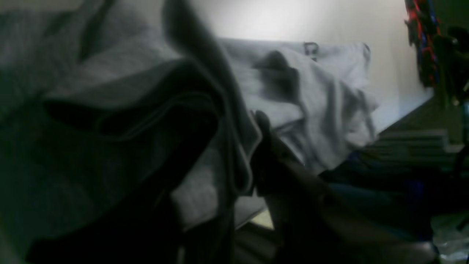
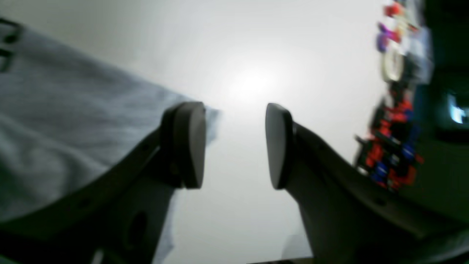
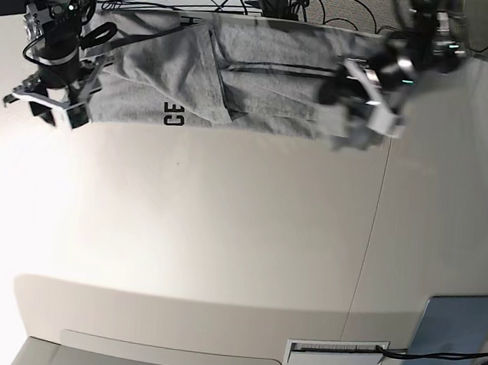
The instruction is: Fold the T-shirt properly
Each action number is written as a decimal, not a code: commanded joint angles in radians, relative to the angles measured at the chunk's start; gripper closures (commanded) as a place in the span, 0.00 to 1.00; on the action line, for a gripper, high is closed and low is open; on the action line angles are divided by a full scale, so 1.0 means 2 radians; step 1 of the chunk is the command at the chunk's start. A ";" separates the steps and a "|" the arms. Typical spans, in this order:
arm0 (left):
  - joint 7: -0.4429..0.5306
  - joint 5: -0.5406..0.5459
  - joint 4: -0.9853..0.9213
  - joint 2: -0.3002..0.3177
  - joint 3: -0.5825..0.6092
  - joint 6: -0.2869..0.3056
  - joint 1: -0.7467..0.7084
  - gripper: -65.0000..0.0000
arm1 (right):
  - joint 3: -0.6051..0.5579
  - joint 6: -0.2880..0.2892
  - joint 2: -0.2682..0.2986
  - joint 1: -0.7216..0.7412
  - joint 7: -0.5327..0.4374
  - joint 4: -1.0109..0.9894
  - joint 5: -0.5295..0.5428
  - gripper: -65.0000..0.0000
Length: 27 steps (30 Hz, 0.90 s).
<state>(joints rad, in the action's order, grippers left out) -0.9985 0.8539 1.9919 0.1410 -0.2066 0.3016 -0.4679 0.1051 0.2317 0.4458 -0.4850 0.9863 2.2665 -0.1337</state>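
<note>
My left claw [image 3: 346,114] gripped the T-shirt [image 3: 236,79] hem at right; right claw [image 2: 234,146] stood released, beside its left edge.

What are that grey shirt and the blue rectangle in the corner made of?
The T-shirt looks like soft, matte heather-grey cotton knit: it drapes and wrinkles, with black printed letters. The blue-grey pad looks flat, smooth and matte, perhaps foam or rubber; its material is hard to tell from here.

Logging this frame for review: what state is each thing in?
Heather-grey cotton T-shirt: partly folded, bunched, lying along the table's far edge.
Left gripper: shut on T-shirt fabric.
Right gripper: open, empty, beside the shirt's edge.
Flat blue-grey rectangular pad: lying untouched at the table's corner.
</note>
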 commanded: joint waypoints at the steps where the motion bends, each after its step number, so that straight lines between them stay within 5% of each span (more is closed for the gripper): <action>1: 0.016 0.000 0.009 0.000 0.019 -0.006 0.001 1.00 | 0.014 -0.010 0.006 0.002 -0.007 0.008 -0.011 0.59; 10: 0.050 -0.071 0.009 -0.033 0.140 -0.056 0.028 1.00 | 0.149 -0.019 0.006 0.000 0.000 0.008 0.032 0.59; 17: 0.051 -0.085 0.009 -0.048 0.179 -0.062 0.036 1.00 | 0.161 -0.014 0.006 -0.018 0.001 0.008 0.046 0.59; 24: 0.080 -0.071 0.009 -0.049 0.199 -0.032 0.037 0.40 | 0.161 -0.014 0.006 -0.018 0.000 0.008 0.046 0.59; 27: 0.085 -0.054 0.009 -0.052 0.212 -0.003 0.044 0.39 | 0.161 -0.014 0.006 -0.018 0.000 0.008 0.046 0.59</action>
<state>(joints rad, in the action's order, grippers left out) -0.8536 0.7242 1.9915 0.0475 0.2146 0.2878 -0.3862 0.4187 0.2096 0.4431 -0.5236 1.0019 2.2665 -0.0277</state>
